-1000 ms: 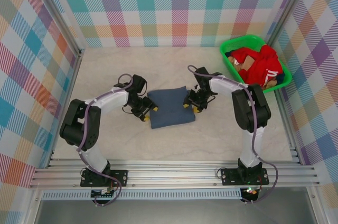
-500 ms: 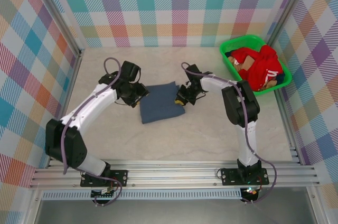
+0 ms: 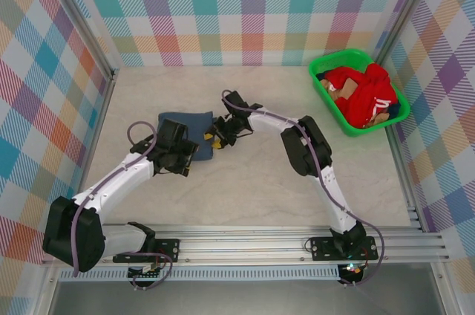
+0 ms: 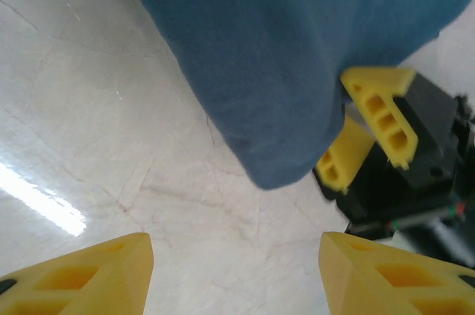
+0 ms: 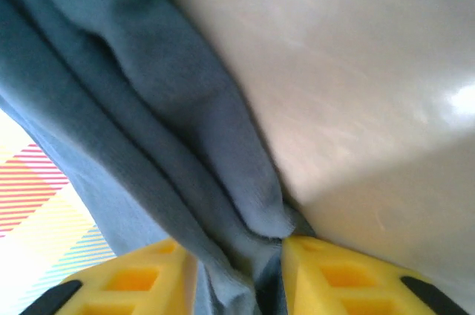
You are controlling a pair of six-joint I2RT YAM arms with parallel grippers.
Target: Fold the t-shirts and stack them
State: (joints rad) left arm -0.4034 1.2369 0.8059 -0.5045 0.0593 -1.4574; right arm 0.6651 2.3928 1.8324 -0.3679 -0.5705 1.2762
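Folded plain slate-blue cloth t-shirt (image 3: 182, 122), in layered folds, has its edge between the fingers of the part-open right claw (image 5: 236, 279); the left claw (image 4: 236, 274) is wide open and empty, with the shirt corner just ahead of it.

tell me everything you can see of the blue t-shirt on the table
The t-shirt is plain, dusty slate-blue soft cloth with no print showing, folded into a compact layered bundle. It lies on the pale table, left of centre. Its right-hand edge is bunched into thick folds and lies between the fingers of the right tool, which is part open. The left tool is open by its near edge and, in its wrist view, is not touching the cloth.
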